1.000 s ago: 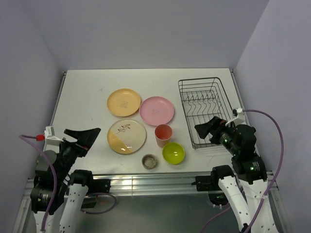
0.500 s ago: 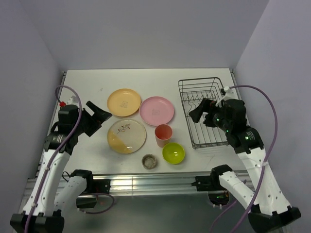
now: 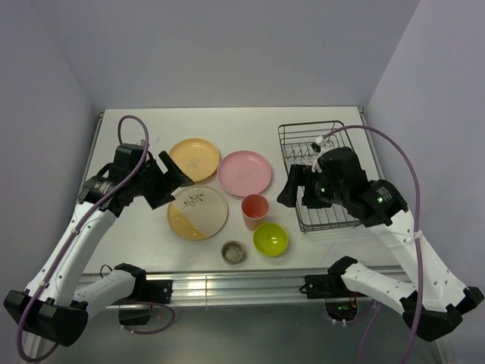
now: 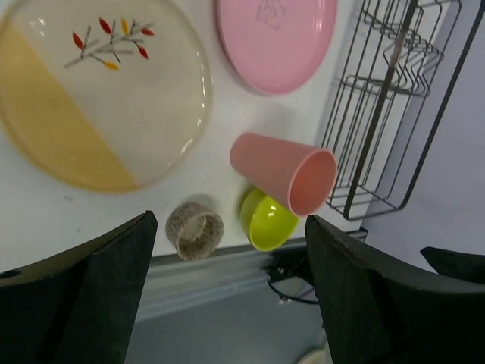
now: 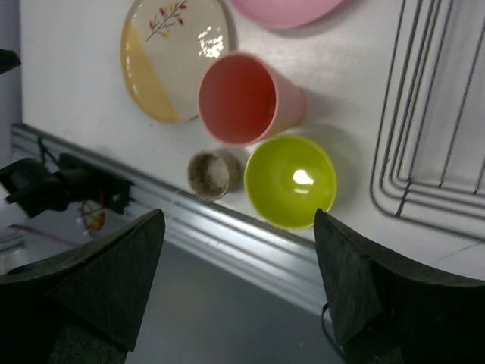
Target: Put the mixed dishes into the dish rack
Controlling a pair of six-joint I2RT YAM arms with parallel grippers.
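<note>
Six dishes (image 3: 245,172) on counter (image 3: 129,144), left of rack (image 3: 314,163). Left end effector (image 3: 174,184), right end effector (image 3: 292,191): raised, fingers apart, empty.

We read no text, label, brand or number anywhere; only a twig motif on the cream-and-yellow plate (image 4: 98,91) and faint marks on the pink and orange plates.

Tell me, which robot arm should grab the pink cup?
Right. The right gripper hangs open just beside the pink cup, with the dish rack on its side. The left gripper is farther off, by the orange plate.
</note>
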